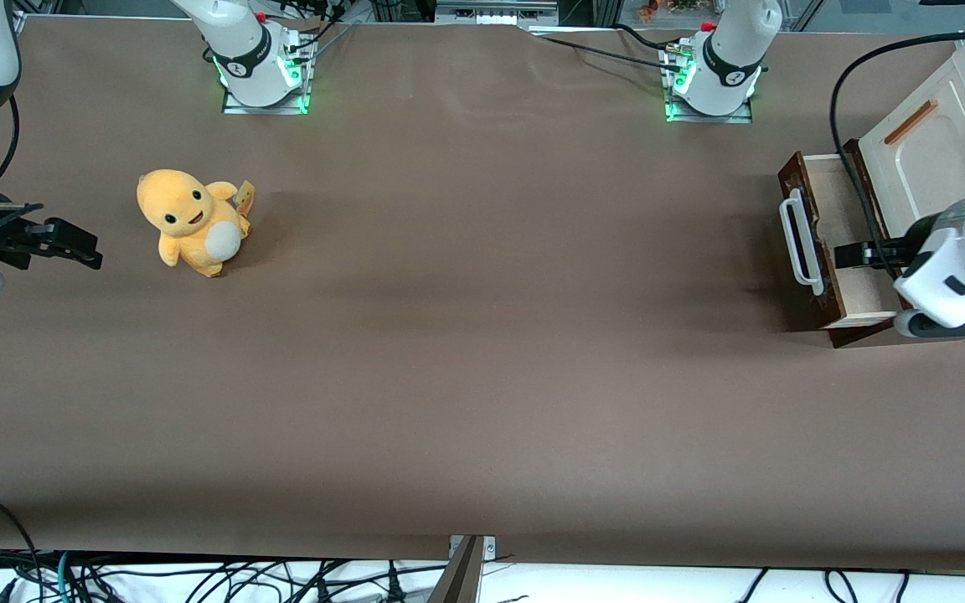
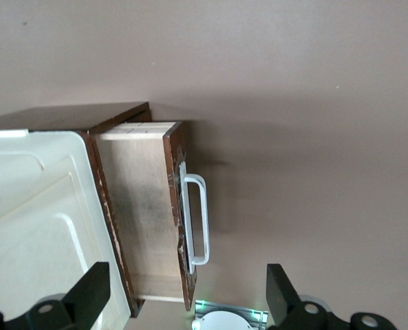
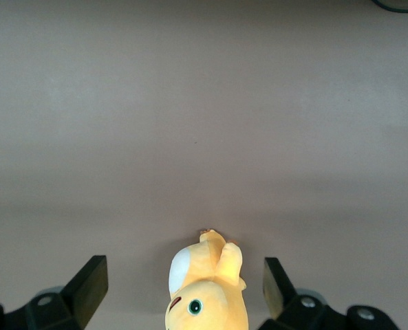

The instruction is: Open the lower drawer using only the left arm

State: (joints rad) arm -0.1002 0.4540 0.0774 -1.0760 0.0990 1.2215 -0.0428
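1. Pincer point(image 2: 183, 292) on the left arm point(image 1: 964, 260) hangs above the lower drawer point(image 1: 847, 243), over its pale wood inside; I see its two black fingers point(image 2: 90, 289) spread wide with nothing between them.
2. From my wrist view, the drawer sits pulled out from under the cream panel point(image 2: 38, 220), and its white bar handle point(image 2: 197, 220) lies in the gap between the fingers, lower than them and not touched.
3. I place the drawer at the working arm's end of the brown worktop point(image 1: 482, 377).
4. My count: one drawer pulled out, one white handle, one cream panel with one thin orange-brown handle point(image 1: 910, 122), and one orange plush toy point(image 1: 192, 220) toward the parked arm's end.
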